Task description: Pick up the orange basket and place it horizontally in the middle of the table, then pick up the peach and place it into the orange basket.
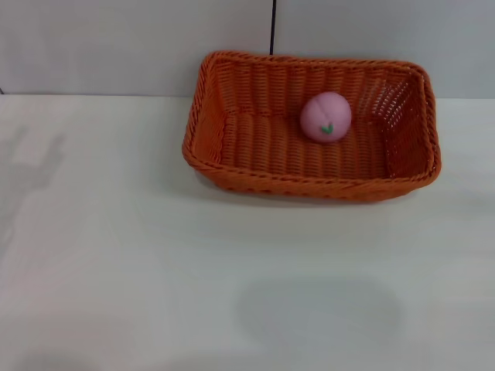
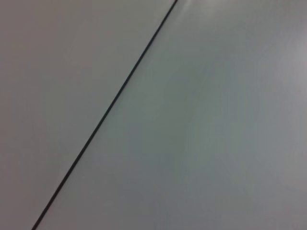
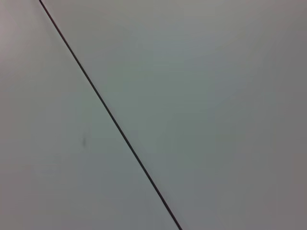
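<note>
The orange basket (image 1: pixel 232 139) lies lengthwise across the far part of the white table (image 1: pixel 155 255), a little right of centre in the head view. Inside it, toward its right half, rests the pink peach (image 1: pixel 326 116) with its green leaf mark facing up. Neither gripper shows in any view. Both wrist views show only a plain grey surface crossed by a thin dark line.
A grey wall with a dark vertical seam (image 1: pixel 273 27) stands right behind the basket. An arm-shaped shadow (image 1: pixel 31 166) falls on the table at the far left.
</note>
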Available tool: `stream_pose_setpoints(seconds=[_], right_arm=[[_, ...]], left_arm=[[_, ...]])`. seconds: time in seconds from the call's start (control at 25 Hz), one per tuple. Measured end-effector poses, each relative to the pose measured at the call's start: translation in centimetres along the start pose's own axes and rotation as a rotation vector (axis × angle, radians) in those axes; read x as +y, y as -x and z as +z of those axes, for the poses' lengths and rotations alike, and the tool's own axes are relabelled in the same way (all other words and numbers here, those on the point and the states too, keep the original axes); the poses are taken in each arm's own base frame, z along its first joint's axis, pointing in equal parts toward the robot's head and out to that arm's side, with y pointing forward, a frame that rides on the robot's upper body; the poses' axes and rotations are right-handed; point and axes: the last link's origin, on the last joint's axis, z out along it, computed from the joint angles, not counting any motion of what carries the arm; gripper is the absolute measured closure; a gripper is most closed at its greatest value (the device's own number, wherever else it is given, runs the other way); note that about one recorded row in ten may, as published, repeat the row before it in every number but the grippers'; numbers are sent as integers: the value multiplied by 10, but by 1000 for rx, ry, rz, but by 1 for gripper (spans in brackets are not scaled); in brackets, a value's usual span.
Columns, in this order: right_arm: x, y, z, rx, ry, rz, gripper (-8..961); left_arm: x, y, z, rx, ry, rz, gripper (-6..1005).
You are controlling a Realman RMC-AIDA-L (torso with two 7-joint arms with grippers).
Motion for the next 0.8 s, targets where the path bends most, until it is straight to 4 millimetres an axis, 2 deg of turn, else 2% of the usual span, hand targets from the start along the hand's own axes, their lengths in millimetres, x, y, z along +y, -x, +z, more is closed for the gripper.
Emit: stream_pose_setpoints(seconds=[0.8], right_arm=[[-2,2,-5,-2,-15,-4,423]], left_arm=[[-1,1,-3,6,-18,-9,229]])
